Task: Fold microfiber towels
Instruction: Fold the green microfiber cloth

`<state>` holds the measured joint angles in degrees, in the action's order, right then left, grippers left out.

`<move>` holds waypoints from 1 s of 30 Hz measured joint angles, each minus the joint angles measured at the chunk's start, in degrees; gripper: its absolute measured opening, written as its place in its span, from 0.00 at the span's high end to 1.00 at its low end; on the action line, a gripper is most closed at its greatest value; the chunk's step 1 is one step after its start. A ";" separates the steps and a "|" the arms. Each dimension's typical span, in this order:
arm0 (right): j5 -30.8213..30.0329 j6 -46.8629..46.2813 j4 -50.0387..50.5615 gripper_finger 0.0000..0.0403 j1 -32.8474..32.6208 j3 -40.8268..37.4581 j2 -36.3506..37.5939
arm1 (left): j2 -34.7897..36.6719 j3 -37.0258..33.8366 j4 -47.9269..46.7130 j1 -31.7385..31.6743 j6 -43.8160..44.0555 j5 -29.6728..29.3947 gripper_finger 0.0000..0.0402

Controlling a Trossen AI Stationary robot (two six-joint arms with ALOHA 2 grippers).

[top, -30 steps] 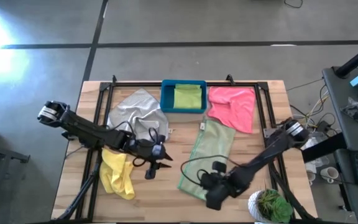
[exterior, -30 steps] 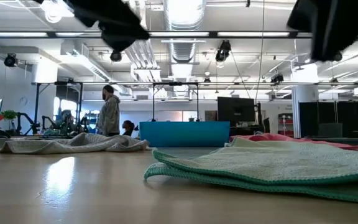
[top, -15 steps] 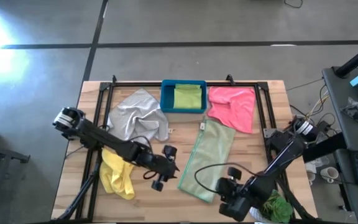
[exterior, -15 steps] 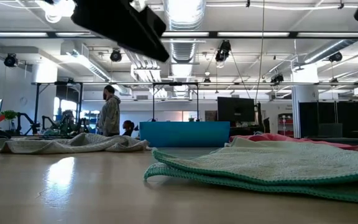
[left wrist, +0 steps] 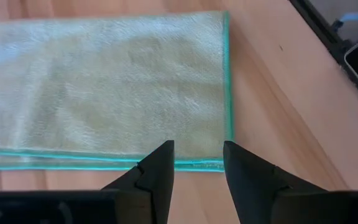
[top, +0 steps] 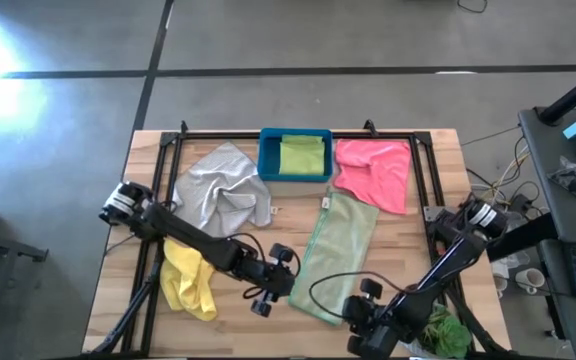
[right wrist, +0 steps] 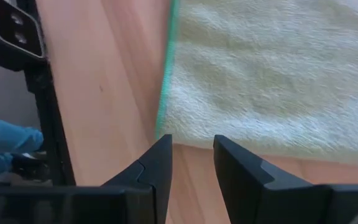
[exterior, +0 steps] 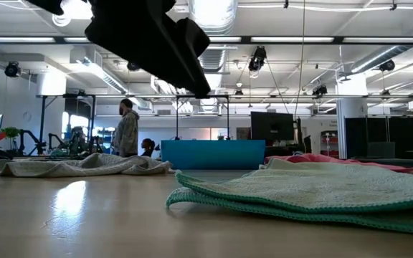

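Note:
The pale sage green towel [top: 336,255] lies folded into a long strip in the middle of the table, its layered edges [left wrist: 104,160] toward my left arm. My left gripper [top: 273,292] [left wrist: 197,165] hovers open at that long side, close to the towel's near left corner. My right gripper [top: 355,316] [right wrist: 191,158] hovers open just off the near right corner [right wrist: 161,132]. Neither touches the cloth. The grey towel [top: 223,185], pink towel [top: 373,170] and yellow towel [top: 188,280] lie loose on the table. The lime green towel [top: 301,155] lies in the blue bin [top: 268,160].
A potted plant [top: 438,332] stands at the table's near right corner, close to my right arm. A black frame [top: 423,200] borders the table's sides and back. Bare wood [top: 258,330] shows between the yellow towel and the sage towel. A person [exterior: 126,129] stands far off in the room.
My left gripper has travelled toward the table's right and near edges and sunk, reaching the sage towel's near left corner. My right gripper has drawn off the towel's near end toward the near right, lowered and rolled. No towel has moved.

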<state>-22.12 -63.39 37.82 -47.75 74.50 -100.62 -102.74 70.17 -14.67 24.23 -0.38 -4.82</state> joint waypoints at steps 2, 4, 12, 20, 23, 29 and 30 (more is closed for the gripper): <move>-0.02 1.40 -1.30 0.73 0.00 0.00 -0.61 | -1.00 0.55 0.04 0.29 0.00 0.02 0.69; -0.01 3.18 -2.87 0.73 0.00 0.00 -1.27 | -1.87 0.96 0.06 0.75 0.01 0.02 0.69; -0.53 11.83 -9.70 0.73 0.00 0.09 -4.80 | -5.87 1.71 0.33 3.41 -3.14 0.17 0.69; -0.52 13.11 -9.56 0.73 0.21 0.07 -6.83 | -8.18 2.01 1.09 3.85 -4.64 -1.14 0.69; -0.51 13.43 -9.62 0.73 0.39 0.07 -7.35 | -8.95 1.91 1.72 3.85 -4.96 -1.27 0.69; -0.49 13.43 -9.74 0.73 0.44 0.07 -8.72 | -11.57 2.45 2.44 4.09 -4.98 -1.09 0.69; -0.49 13.43 -9.72 0.73 0.50 0.07 -8.92 | -11.86 2.45 2.32 4.07 -4.96 -1.14 0.69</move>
<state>-22.61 -49.95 28.10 -47.24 74.56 -109.54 -114.60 72.62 -12.35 28.29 -5.34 -5.96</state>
